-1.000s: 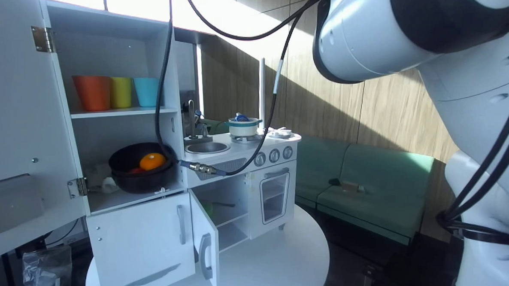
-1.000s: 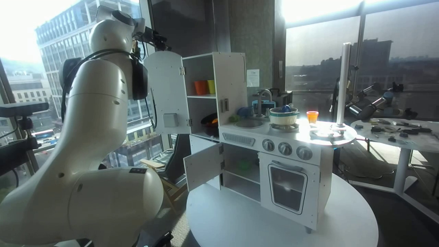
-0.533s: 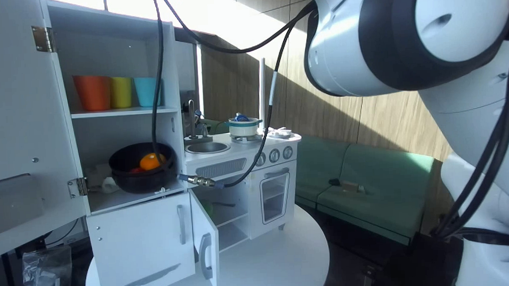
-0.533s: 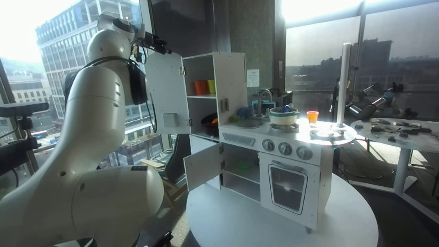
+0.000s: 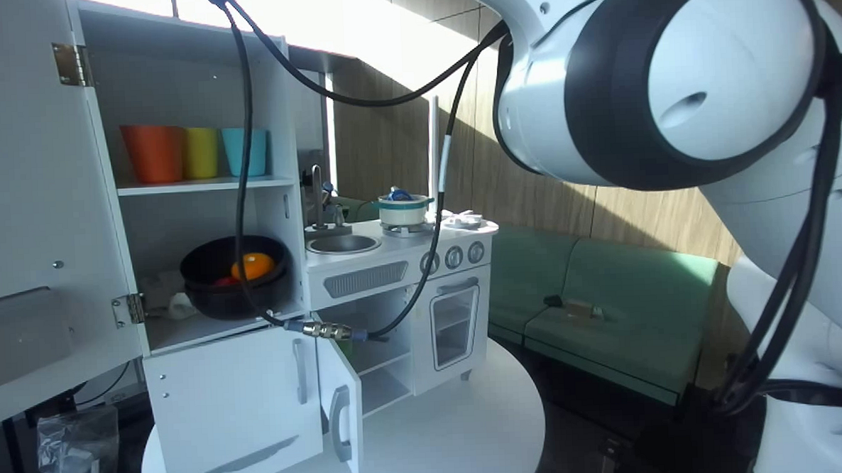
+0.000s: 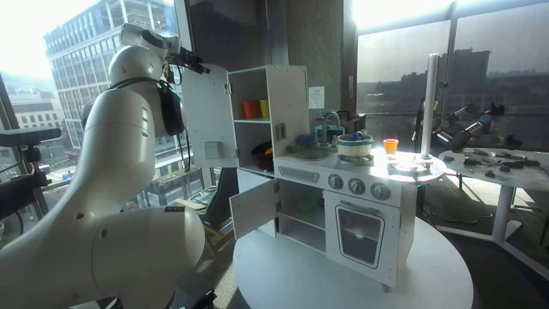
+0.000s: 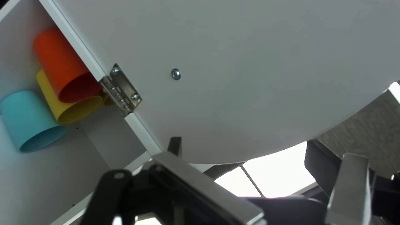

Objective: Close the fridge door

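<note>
The two jaws are released and stand well apart, a grey pad (image 7: 349, 189) on each, at the bottom of the wrist view. In an exterior view, the white robot arm (image 6: 122, 141) holds them just beside the curved top of the tall white fridge door (image 6: 210, 116); I cannot tell whether they touch it. The door is swung wide on two hinges (image 5: 72, 65). Its long axis is upright, rounded end up, and its free side points out past the left edge of the round white bench (image 6: 351, 279); in the wrist view it lies aslant. One pale box (image 6: 212, 150) sits low on its inner face.

Inside the fridge (image 6: 294, 107), near that left edge, three cups share a shelf: one orange (image 5: 153, 154), one yellow (image 5: 201, 154), and one blue (image 7: 31, 117) that shows only in the wrist view and an exterior view. Below them, a black bowl (image 5: 214, 300) holds one orange fruit (image 5: 257, 265) and something red (image 5: 225, 281).

Toward the right edge, the play-kitchen counter (image 5: 400, 246) has one sink (image 5: 343, 245), one pot (image 6: 355, 148) and three knobs (image 6: 356, 186); a second orange cup (image 6: 390, 146), near the pot, shows in an exterior view only. Beneath are one closed oven door (image 6: 360, 234) and one cupboard door (image 6: 255, 209) standing open. Beyond the right edge, an exterior view alone shows a green sofa (image 5: 623, 299).
</note>
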